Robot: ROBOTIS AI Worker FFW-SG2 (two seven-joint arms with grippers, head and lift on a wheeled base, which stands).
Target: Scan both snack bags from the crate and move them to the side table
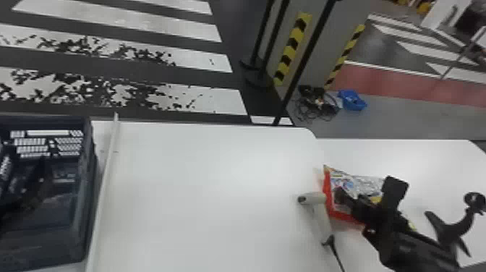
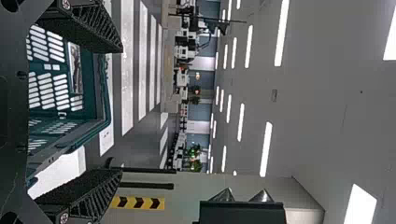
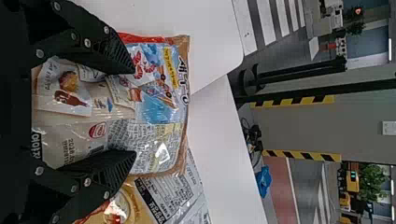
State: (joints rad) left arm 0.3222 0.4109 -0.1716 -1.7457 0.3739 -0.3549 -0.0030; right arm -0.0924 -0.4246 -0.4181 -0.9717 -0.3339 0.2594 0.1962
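In the head view, the right gripper (image 1: pixel 367 193) is above the shrimp-snack bag (image 1: pixel 347 184), which lies on the side table (image 1: pixel 412 155), its delivery spot. The handheld barcode scanner (image 1: pixel 323 220) is just beside it on the nearer side, probably kept there so scanning and setting down stay close together. The crate (image 1: pixel 90 173) sits at the far left.

In the left wrist view, the left gripper (image 2: pixel 122 110) has its fingers apart with nothing between them, near the crate, likely because its picking is finished.

In the right wrist view, the fingers are well apart around the shrimp-snack bag, apparently unclamped to leave it overlapping the tan-and-silver snack bag (image 3: pixel 170 200).
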